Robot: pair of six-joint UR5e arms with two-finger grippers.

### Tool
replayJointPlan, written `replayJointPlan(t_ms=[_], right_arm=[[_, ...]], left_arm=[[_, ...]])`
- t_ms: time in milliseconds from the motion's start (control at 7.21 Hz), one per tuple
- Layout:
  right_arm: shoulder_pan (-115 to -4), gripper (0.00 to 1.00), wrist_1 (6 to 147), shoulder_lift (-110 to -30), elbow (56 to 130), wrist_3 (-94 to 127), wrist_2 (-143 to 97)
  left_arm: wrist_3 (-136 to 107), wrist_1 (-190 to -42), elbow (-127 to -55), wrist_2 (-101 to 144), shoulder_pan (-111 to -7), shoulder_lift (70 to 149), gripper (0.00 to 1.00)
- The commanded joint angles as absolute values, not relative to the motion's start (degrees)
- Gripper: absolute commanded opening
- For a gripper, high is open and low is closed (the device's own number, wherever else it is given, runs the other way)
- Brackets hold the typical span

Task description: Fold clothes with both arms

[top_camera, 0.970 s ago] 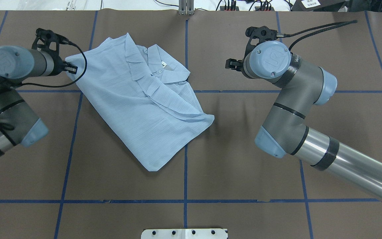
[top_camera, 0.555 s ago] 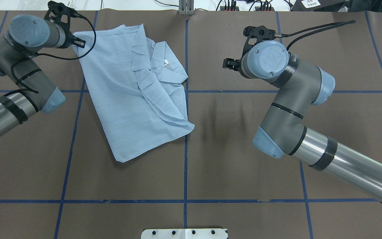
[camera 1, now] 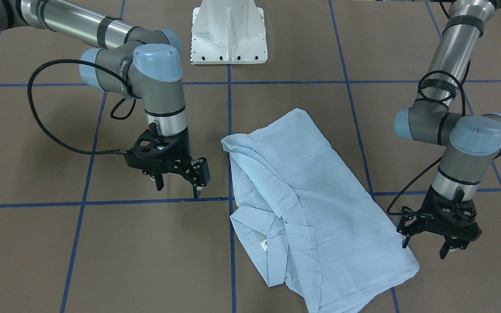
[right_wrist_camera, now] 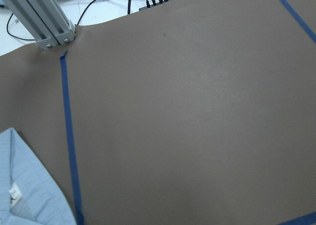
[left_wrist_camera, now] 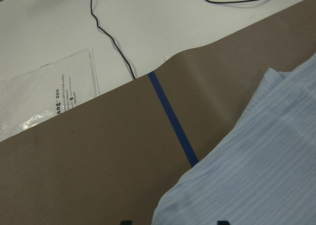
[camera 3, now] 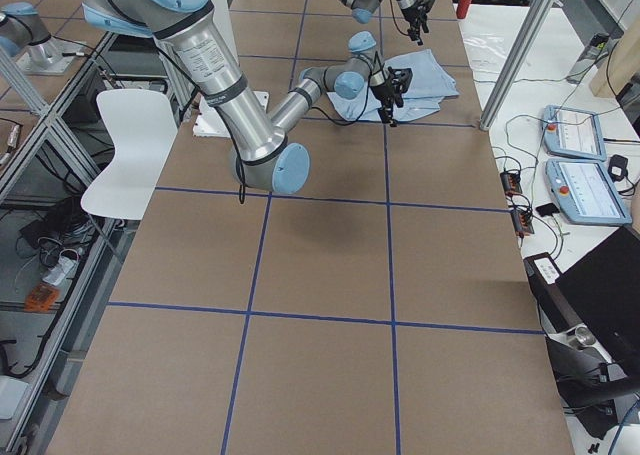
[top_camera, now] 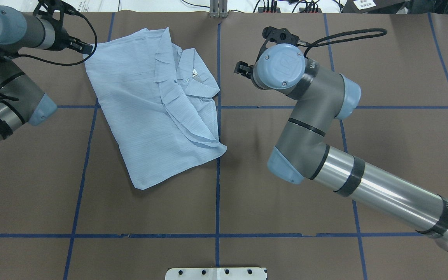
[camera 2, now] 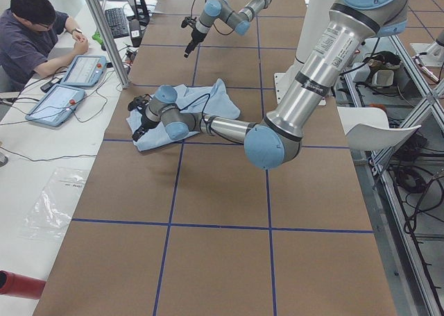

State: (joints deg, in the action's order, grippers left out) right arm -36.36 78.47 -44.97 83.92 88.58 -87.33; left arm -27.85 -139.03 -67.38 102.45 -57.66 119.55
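Note:
The light blue shirt (top_camera: 150, 109) lies folded on the brown table, collar and neck label up, toward the far left in the overhead view. From the front, the shirt (camera 1: 311, 204) runs diagonally between both arms. My left gripper (camera 1: 424, 248) hangs open just above the shirt's far corner, nothing pinched between its fingers; the overhead view places this left gripper (top_camera: 86, 48) at that corner. The left wrist view has the shirt corner (left_wrist_camera: 247, 185) below the fingertips. My right gripper (camera 1: 178, 188) is open and empty over bare table beside the collar; this right gripper (top_camera: 241, 69) is seen from overhead.
Blue tape lines (top_camera: 217, 175) grid the table. The white pedestal base (camera 1: 228, 34) stands at the near edge. An aluminium post (top_camera: 218, 9) and cables sit along the far edge. A plastic bag (left_wrist_camera: 44, 101) lies beyond that edge. A person (camera 2: 31, 38) sits at a side desk.
The left gripper pulled the shirt's corner toward the far edge, swinging the shirt round, and now stands open over it. The right arm moved left, closer to the collar.

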Motion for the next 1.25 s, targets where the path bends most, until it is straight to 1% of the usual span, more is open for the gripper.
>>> replayJointPlan(t_ms=[0, 277, 416, 693, 832, 1109], right_arm=[[-33.59, 0.97, 77.88, -34.23, 70.99, 101.98, -83.45], [-31.12, 0.94, 65.72, -30.51, 58.16, 106.08, -78.08], [-30.68, 0.92, 63.65, -29.45, 55.05, 106.34, -77.7], [-29.97, 0.87, 63.37, -29.09, 52.66, 107.14, -76.64], [-29.97, 0.83, 63.46, -29.09, 52.04, 107.14, -76.64], [-29.88, 0.56, 63.46, -28.83, 51.86, 106.79, -76.12]], left_arm=[[-28.39, -139.39, -71.18, 102.83, -57.74, 116.37, 1.0], [-28.48, -139.48, -71.54, 102.83, -57.74, 116.37, 1.0], [-28.48, -139.48, -71.54, 102.83, -57.74, 116.37, 1.0], [-28.48, -139.48, -71.46, 102.74, -57.74, 116.28, 1.0], [-28.48, -139.57, -71.46, 102.83, -57.57, 116.37, 1.0], [-28.48, -139.57, -71.46, 102.83, -57.57, 116.28, 1.0]])
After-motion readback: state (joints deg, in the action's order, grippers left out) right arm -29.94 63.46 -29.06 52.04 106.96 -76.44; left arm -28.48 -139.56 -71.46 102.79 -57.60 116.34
